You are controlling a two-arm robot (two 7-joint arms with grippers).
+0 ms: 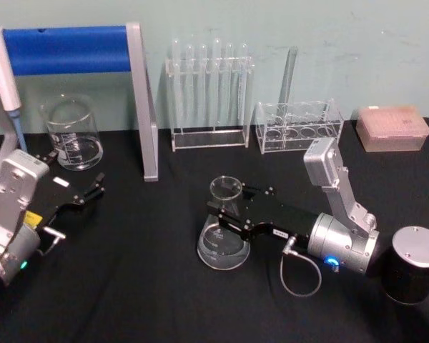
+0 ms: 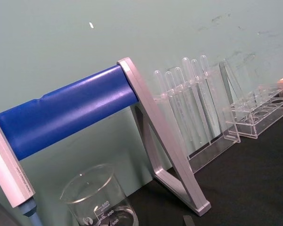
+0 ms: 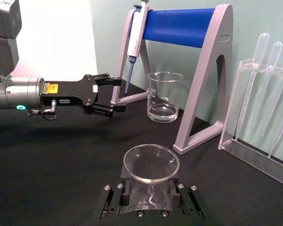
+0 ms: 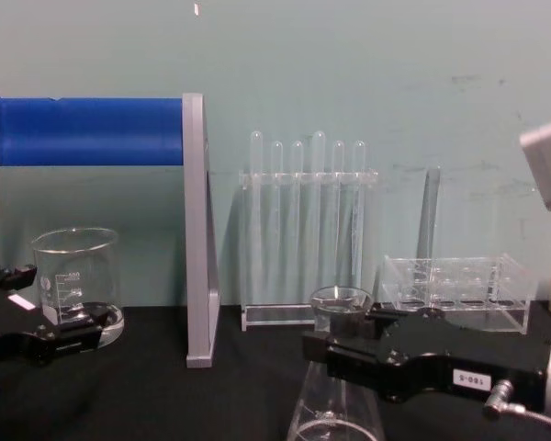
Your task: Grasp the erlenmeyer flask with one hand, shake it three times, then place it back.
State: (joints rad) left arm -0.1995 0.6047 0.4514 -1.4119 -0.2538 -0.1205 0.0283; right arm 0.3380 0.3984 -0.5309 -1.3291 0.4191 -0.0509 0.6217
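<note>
Black cloth [image 1: 129, 286] is covering the table, with a teal wall [image 4: 349, 73] behind; I am logging the bench from the remote station.

- Flask [image 1: 224, 243], one: clear glass, sitting near the middle of the cloth, well in front of the racks. Its base is showing low at the cloth; I cannot tell whether it is resting or just lifted.
- Right gripper [image 1: 230, 214], one: reaching in from the right, its two fingers opening at the flask's neck from either side, just under the flared rim.
- Left gripper [image 3: 118, 95], one: hovering over the cloth at the left, in front of the beaker, fingers spread apart and holding nothing.
- Beaker [image 1: 74, 136], one: standing at the back left, under the stand.
- Stand [image 1: 143, 107], one: grey frame carrying a blue bar.
- Pipette [image 1: 3, 71], one: hanging from the stand's left end.
- Rack [image 1: 209, 136], one: clear, standing at the back centre.
- Tubes [image 4: 318, 202], six by my count: standing upright in that rack.
- Low rack [image 1: 300, 128], one: clear, just right of the first.
- Tall tube [image 1: 289, 75], one: leaning in the low rack.
- Box [image 1: 392, 128], one: pink, sitting at the back right.
</note>
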